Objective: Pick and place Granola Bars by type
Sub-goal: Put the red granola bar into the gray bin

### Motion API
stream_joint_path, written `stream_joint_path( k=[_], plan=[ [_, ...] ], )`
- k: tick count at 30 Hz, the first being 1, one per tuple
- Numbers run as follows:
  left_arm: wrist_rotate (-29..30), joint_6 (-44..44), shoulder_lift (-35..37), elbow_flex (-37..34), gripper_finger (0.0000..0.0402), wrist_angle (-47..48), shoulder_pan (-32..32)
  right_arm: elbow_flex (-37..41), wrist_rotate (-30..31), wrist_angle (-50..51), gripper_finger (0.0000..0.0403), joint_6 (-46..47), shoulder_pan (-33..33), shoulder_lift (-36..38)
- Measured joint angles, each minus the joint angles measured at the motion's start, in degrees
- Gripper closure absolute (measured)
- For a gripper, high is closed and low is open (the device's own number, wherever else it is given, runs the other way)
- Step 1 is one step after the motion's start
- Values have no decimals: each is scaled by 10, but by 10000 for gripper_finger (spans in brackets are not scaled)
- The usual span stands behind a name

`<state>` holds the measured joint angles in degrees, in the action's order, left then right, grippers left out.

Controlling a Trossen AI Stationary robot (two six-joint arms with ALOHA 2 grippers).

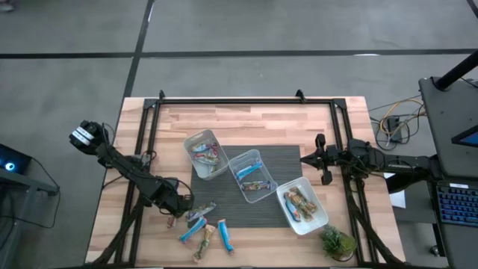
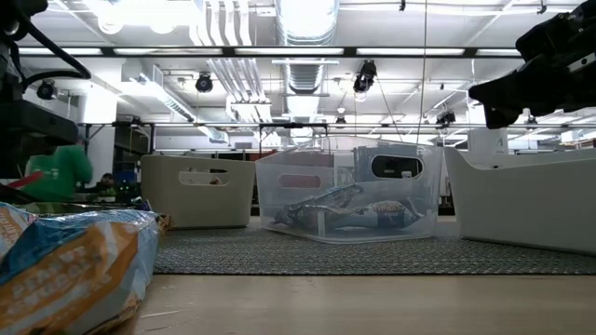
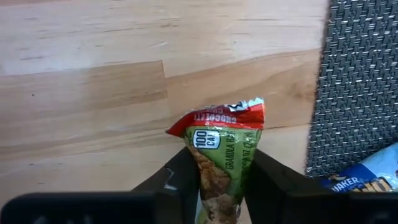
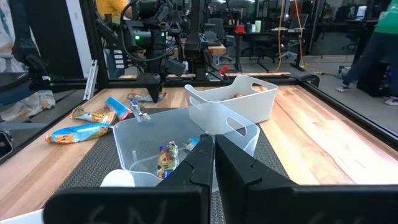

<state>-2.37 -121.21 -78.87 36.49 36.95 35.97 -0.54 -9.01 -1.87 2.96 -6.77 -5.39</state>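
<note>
Bare wood (image 3: 81,93) beside mat edge (image 3: 323,93) (left end effector (image 3: 219,180) straddling green-wrapped bar (image 3: 221,149))

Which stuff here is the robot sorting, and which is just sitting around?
For the job:
- bar with red-green print, between the left gripper's fingers
- loose bars on the table
- three tubs with bars in them

Just sitting around:
- plant
- grey mat
- right gripper, shut and waiting
</note>
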Motion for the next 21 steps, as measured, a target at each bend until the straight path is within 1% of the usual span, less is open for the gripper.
stream_joint_path(
  k=[7,16,21],
  plan=[
    [-6,0,-1,1,338,-13,0,0,0,0,394,0,0,0],
    [-8,3,-1,1,342,-20,0,0,0,0,394,0,0,0],
    [-18,16,1,2,342,-20,-1,0,0,0,394,0,0,0]
  ],
)
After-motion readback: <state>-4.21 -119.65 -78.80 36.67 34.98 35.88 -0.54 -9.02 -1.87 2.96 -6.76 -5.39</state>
